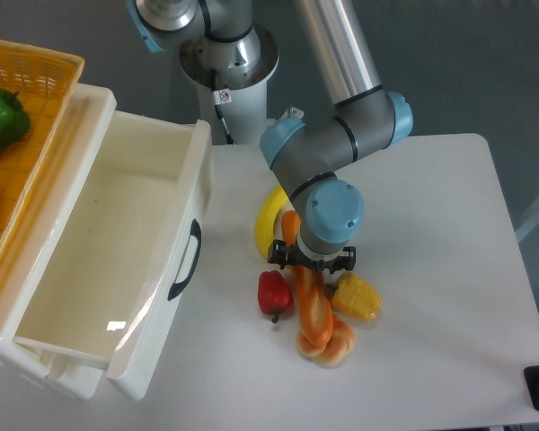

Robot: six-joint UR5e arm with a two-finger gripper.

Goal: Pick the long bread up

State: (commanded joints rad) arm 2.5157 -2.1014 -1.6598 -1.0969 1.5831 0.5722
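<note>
- Leftmost, a yellow woven basket holds a green pepper above an open white drawer, its dark handle facing the cluster of toy food on the white surface.
- Next, a small red pepper lies just beside the long bread, with a yellow banana curving behind and partly hidden by the arm.
- Centre stage, the long bread lies lengthwise, running from under the gripper toward the camera; its near end rests on or against a pale knotted bun.
- Above it, the gripper hangs directly over the loaf's far half, dark fingers visible at either side of it; whether they are apart or already pressing the bread cannot be told from this angle.
- To the right, a yellow pepper lies touching or nearly touching the loaf's flank.
- By its glossy sheen the loaf looks like hard moulded plastic: probably light, stiff and rather slippery, unlikely to be damaged by a firm squeeze.
- A hold across the narrow width, near the middle rather than at the far end, would likely stop the long body tipping or swivelling between the fingers.
- Crowding is the risk: the red and yellow peppers leave little room for the fingers on either side, and the bun may be dragged along.
</note>
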